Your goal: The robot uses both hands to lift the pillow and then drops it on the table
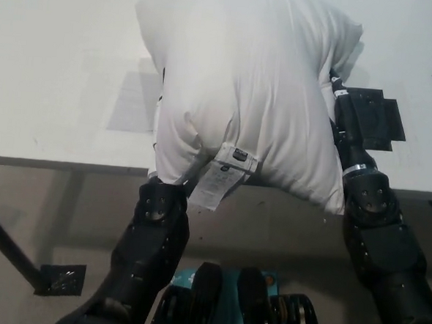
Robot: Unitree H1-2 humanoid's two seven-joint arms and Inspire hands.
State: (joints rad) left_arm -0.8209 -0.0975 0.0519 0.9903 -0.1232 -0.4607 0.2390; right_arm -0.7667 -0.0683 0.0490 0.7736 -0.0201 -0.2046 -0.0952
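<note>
A white pillow with a label tag at its lower edge hangs above the white table, squeezed between both arms. Its shadow falls on the tabletop to the left. My left forearm rises to the pillow's lower left corner, where the pillow covers the left hand pressing into that side. My black right hand presses into the pillow's right side, partly hidden by the fabric.
A black tape patch lies on the table just right of the right hand. The table's front edge runs across the middle of the picture. Below it are a dark table leg and a floor bracket.
</note>
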